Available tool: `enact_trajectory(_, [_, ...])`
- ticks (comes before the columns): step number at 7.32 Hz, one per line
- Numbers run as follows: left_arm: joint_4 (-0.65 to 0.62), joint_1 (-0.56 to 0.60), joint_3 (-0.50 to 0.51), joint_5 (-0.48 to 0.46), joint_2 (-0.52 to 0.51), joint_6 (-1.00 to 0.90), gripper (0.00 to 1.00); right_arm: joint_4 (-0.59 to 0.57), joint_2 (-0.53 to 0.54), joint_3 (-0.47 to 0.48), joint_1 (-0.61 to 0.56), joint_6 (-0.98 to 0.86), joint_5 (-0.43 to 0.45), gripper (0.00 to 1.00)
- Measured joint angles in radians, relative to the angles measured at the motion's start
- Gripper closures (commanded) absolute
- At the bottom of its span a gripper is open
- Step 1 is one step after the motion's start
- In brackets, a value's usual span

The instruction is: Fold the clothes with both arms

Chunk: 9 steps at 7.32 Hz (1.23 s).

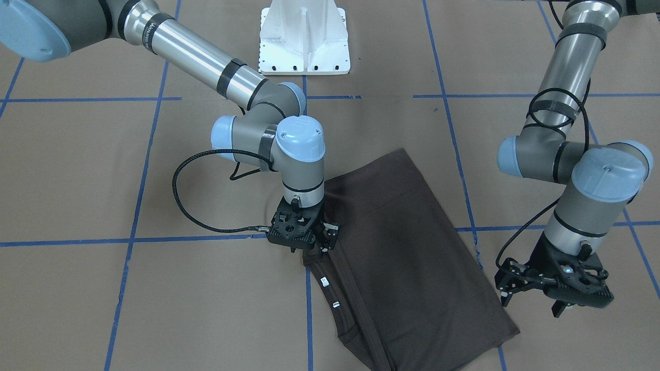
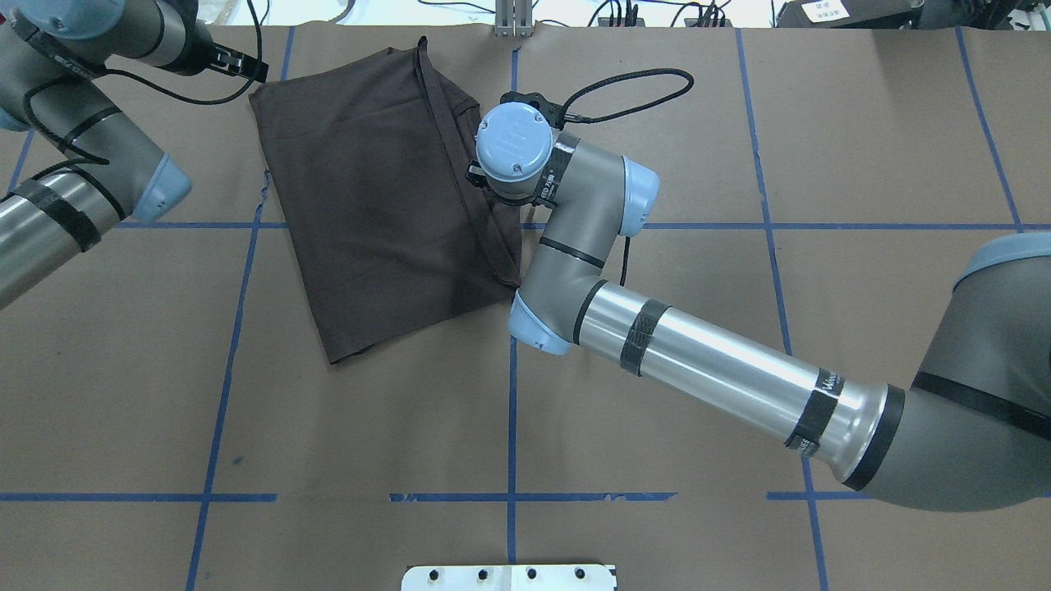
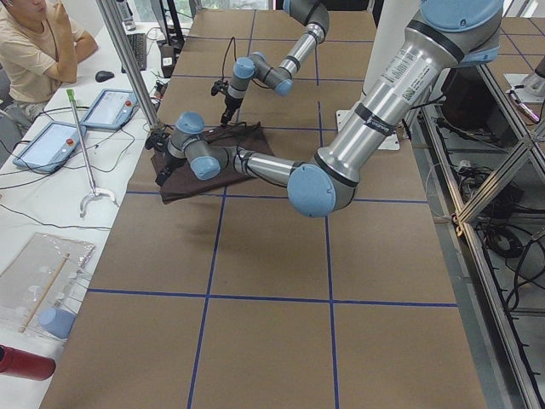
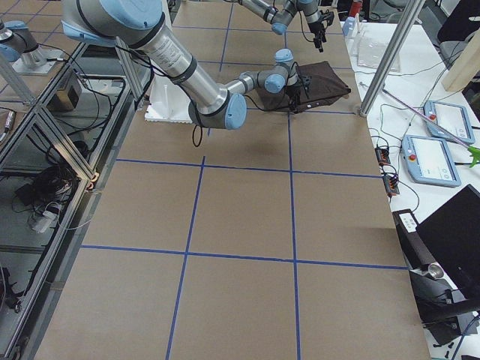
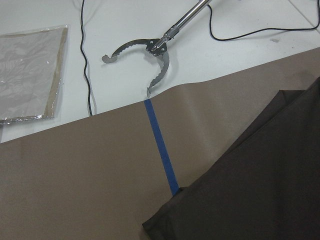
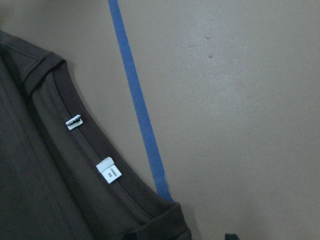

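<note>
The dark brown T-shirt (image 1: 407, 247) lies folded into a slanted rectangle on the brown table; it also shows in the overhead view (image 2: 369, 189). Its ribbed collar with two white tags (image 6: 109, 170) faces my right gripper. My right gripper (image 1: 330, 239) points down at the shirt's collar-side edge, jaws open, with a fold of cloth (image 6: 170, 222) between the fingertips. In the overhead view its own wrist hides it. My left gripper (image 1: 531, 304) hangs open and empty just off the shirt's opposite corner (image 5: 260, 190), apart from the cloth.
The white pedestal (image 1: 304, 38) stands at the robot's side of the table. Blue tape lines cross the brown surface. Beyond the far table edge lie a metal reacher tool (image 5: 150, 47) and tablets (image 3: 51, 141); a person (image 3: 34, 43) sits there.
</note>
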<state>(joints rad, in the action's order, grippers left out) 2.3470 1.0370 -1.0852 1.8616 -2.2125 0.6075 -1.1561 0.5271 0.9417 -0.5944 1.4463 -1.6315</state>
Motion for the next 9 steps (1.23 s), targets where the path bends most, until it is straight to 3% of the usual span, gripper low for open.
enact_trajectory(1, [0.000, 0.000, 0.000, 0.000, 0.002, 0.000, 0.00, -0.006, 0.000, -0.001, 0.003, -0.001, 0.001, 0.57])
enact_trajectory(2, [0.001, 0.000, 0.001, -0.001, 0.004, -0.001, 0.00, -0.009, -0.001, -0.001, 0.005, 0.001, 0.002, 0.99])
enact_trajectory(7, [0.000, 0.000, 0.001, -0.001, 0.007, -0.002, 0.00, -0.012, -0.015, 0.002, 0.012, 0.020, 0.004, 1.00])
enact_trajectory(9, [0.002, -0.002, 0.001, -0.001, 0.006, -0.001, 0.00, -0.065, 0.008, 0.088, 0.017, 0.023, 0.003, 1.00])
